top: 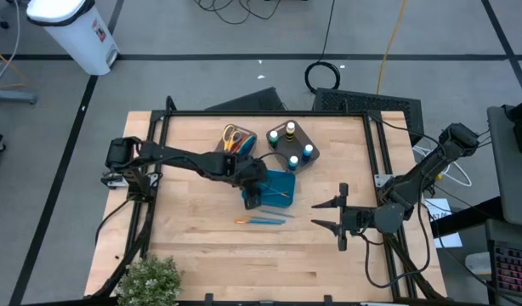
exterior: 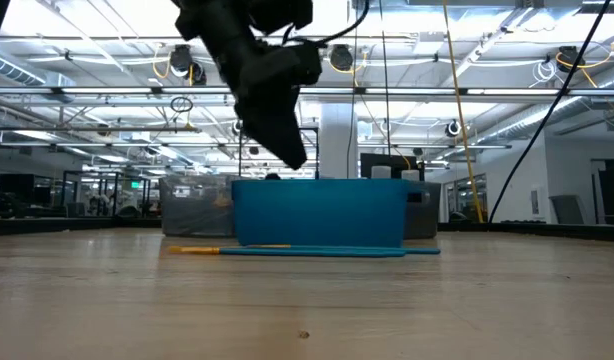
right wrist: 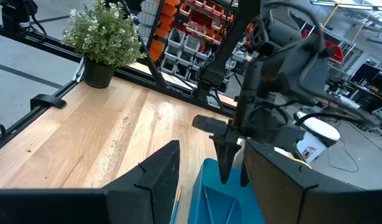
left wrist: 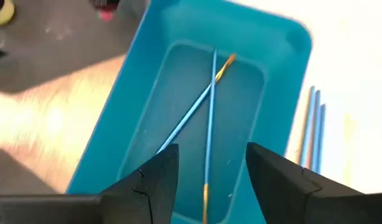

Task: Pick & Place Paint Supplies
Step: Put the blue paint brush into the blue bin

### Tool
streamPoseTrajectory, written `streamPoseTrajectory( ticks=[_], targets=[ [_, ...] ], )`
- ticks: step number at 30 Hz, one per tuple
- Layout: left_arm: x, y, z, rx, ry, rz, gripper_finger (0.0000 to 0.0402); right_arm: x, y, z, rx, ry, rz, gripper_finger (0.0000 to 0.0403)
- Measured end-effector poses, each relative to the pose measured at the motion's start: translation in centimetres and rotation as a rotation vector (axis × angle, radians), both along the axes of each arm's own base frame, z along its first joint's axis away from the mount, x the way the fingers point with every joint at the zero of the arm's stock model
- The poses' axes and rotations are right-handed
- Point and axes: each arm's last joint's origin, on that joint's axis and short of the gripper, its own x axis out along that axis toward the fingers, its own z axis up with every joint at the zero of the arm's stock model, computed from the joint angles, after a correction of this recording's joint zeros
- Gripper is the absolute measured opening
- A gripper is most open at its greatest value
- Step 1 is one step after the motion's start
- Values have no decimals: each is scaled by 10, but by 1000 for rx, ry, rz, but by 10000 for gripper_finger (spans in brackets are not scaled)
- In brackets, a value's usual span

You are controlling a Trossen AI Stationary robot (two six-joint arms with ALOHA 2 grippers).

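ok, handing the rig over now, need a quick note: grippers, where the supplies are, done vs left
Left gripper: open, empty, above the tray.
Right gripper: open, empty, parked over the table's right side.
Done: two brushes lie crossed in the tray; paint bottles stand in one bin, scissors in the other bin.
Left: loose brushes on the table in front of the tray.

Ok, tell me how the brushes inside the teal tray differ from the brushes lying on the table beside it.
The brushes in the teal tray cross each other; the brushes on the table lie side by side, roughly parallel. The tray pair sits directly below the left gripper, whose fingers are apart; the table pair lies outside the tray's wall. Both sets are thin, blue-handled brushes.
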Motion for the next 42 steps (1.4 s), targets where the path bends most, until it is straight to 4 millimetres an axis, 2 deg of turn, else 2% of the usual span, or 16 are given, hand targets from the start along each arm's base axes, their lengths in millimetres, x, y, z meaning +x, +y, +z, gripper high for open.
streamPoseTrajectory(
  ticks=[3, 5, 12, 16, 20, 24, 32, 37, 42],
  targets=[
    [4, -7, 8, -22, -24, -11, 199, 0, 0, 0, 0, 0, 0, 171],
    [7, -19, 13, -28, -55, -41, 199, 0, 0, 0, 0, 0, 0, 171],
    [4, -80, 18, -52, -110, -242, 200, 0, 0, 0, 0, 0, 0, 171],
    [-12, -111, 10, -59, -11, -267, 200, 0, 0, 0, 16, -1, -1, 171],
    [-30, -131, -10, -17, 50, -283, 200, 0, 0, 0, 18, -1, 0, 171],
    [-42, -136, -32, -9, 69, -251, 200, 0, 0, 0, 18, -1, 0, 171],
    [-61, -118, -73, 16, 77, -160, 200, 0, 0, 0, 22, -1, -1, 171],
    [-67, -112, -85, -15, 60, -110, 200, 0, 0, 0, 22, -1, -1, 171],
    [-68, -112, -87, -52, 45, -96, 200, 0, 0, 0, 23, -2, -1, 171]
  ],
)
